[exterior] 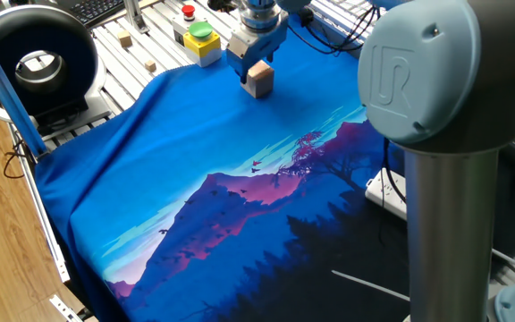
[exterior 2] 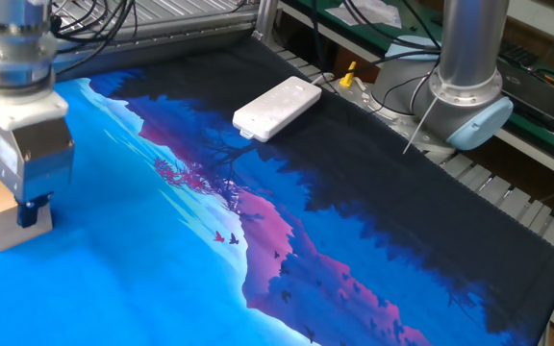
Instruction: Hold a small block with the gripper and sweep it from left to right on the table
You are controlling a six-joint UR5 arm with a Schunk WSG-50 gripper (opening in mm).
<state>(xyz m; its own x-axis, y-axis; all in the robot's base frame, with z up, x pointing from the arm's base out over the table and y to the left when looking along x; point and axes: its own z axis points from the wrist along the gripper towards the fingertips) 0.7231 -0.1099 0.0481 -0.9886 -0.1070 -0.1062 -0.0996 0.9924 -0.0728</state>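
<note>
One fixed view: grey-silver metal two-finger claw (exterior: 256, 69) rises off the light tan plain wooden cube (exterior: 259, 80) at the far end of the blue mountain-print cloth tabletop (exterior: 195, 152); cube upright, flat on the cloth, no long axis. Yellow box with green button (exterior: 199, 40) just beyond on bare slats.

Other fixed view: claw (exterior 2: 29, 210) rises off the cube (exterior 2: 0, 214) near the left edge, cube bottom touching cloth (exterior 2: 142, 269). White rectangular device (exterior 2: 277, 108) lies well apart on the dark part.
</note>
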